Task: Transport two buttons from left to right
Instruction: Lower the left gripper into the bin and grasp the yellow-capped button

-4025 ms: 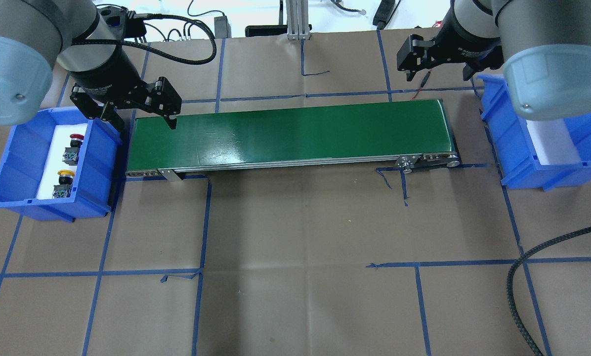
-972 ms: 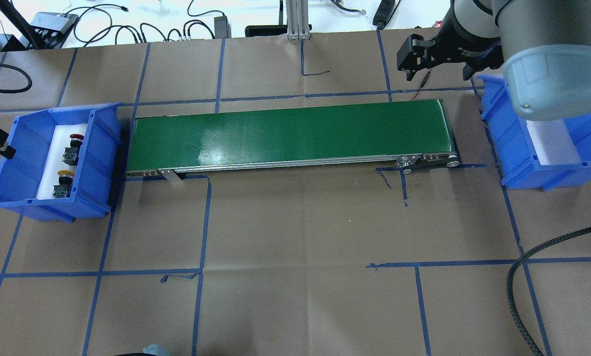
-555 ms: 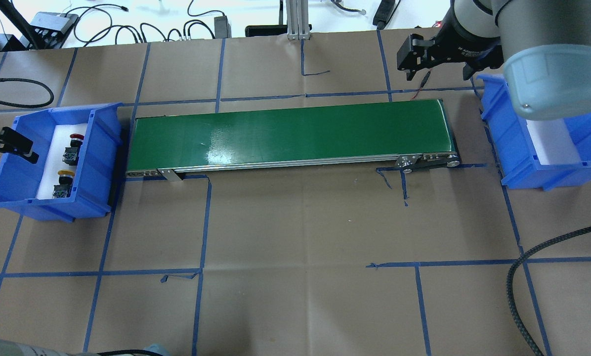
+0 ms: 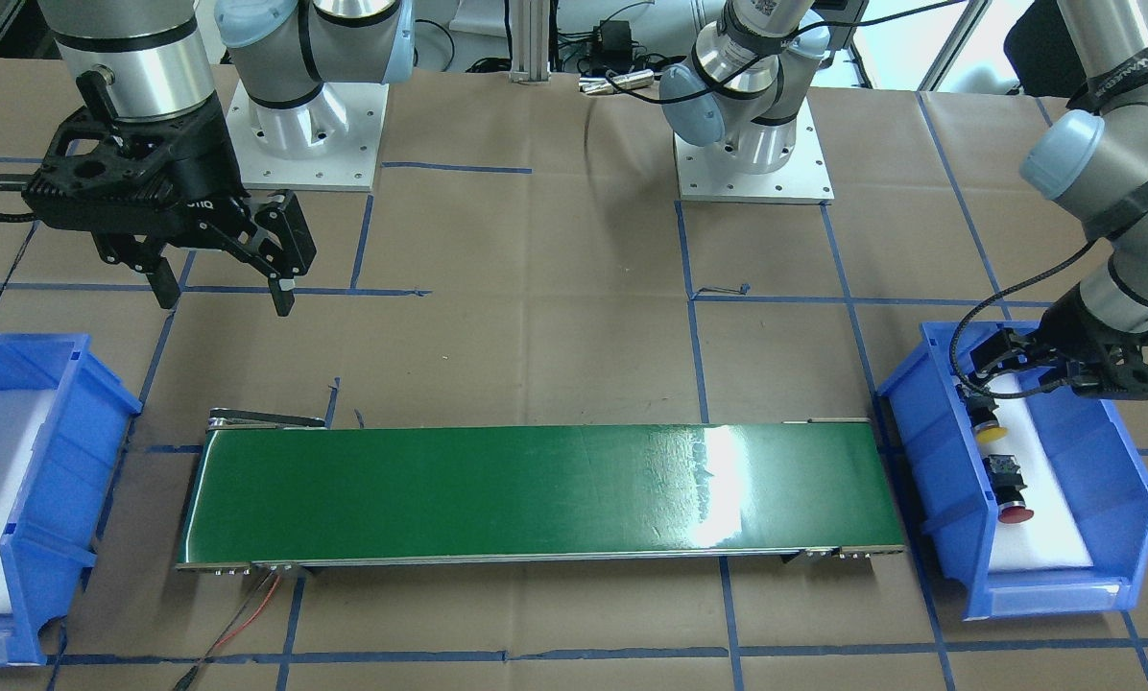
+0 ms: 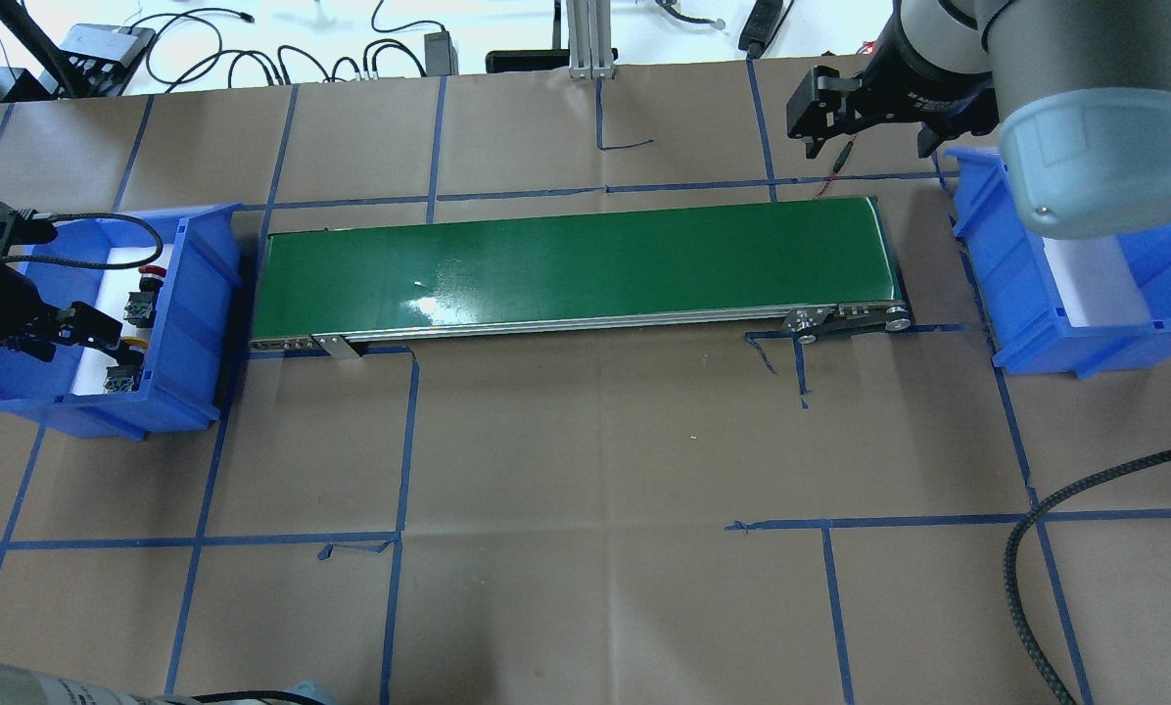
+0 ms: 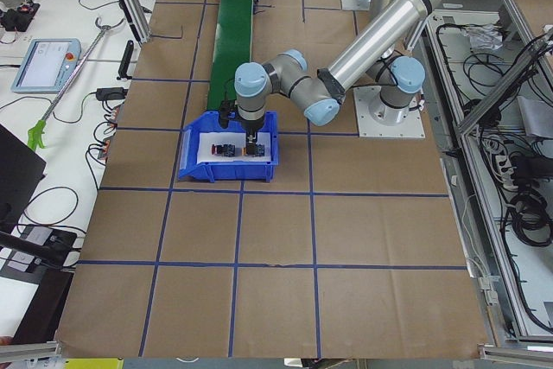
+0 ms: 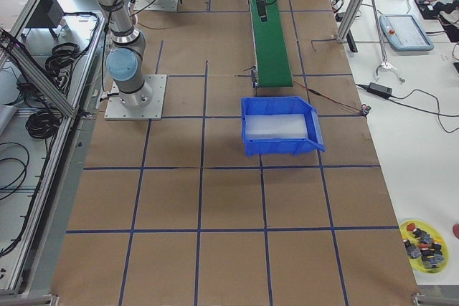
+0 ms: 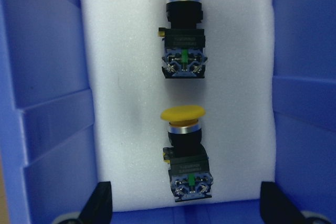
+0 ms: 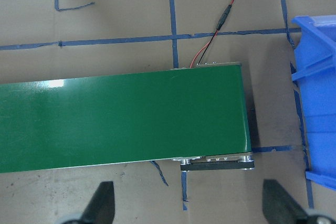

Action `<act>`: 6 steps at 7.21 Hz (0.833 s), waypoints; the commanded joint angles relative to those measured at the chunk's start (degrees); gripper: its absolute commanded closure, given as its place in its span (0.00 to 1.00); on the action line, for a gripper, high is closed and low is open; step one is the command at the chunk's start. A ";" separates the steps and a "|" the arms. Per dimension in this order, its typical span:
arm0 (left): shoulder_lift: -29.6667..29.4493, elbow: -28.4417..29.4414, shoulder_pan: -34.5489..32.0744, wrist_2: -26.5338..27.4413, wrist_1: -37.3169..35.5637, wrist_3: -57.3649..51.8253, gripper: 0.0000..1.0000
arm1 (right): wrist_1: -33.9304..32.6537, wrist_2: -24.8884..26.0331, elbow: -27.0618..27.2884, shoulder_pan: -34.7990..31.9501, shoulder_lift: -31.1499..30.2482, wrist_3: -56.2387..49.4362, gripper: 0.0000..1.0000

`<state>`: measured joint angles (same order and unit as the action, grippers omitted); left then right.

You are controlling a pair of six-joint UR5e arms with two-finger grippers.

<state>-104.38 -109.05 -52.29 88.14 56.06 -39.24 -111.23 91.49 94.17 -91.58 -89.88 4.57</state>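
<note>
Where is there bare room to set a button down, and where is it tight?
Bare: the whole green conveyor belt, and the white foam in the right blue bin. Tight: the left blue bin, where the red button and yellow button fill the middle of its foam strip and the open left gripper hangs over the yellow one.

In the front-facing view, upper right of the frame, a black strap (image 4: pixel 1123 69) around the left arm (image 4: pixel 1102 163) carries white capitals that look like "VANGER". White lettering on the body of the right claw (image 4: pixel 226 299), upper left, is too blurred to read. The small labels on the red button (image 8: pixel 183 40) and the yellow button (image 8: pixel 185 153) are also unreadable.
</note>
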 commanded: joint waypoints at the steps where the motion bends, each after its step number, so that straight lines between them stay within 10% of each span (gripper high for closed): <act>1: -3.17 -1.52 0.00 -0.07 -4.36 0.39 0.00 | -0.04 0.00 -0.04 0.00 0.06 0.00 0.00; 5: -5.13 -1.70 -0.44 -0.16 -6.49 0.48 0.01 | 0.04 0.00 -0.04 0.00 0.06 0.00 0.00; 6: -5.22 -1.61 -0.44 -0.16 -6.49 0.57 0.19 | -0.04 0.00 0.05 0.00 -0.11 0.00 0.00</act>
<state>-109.49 -110.70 -52.67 88.00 49.62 -38.76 -111.22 91.49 94.15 -91.58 -89.89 4.57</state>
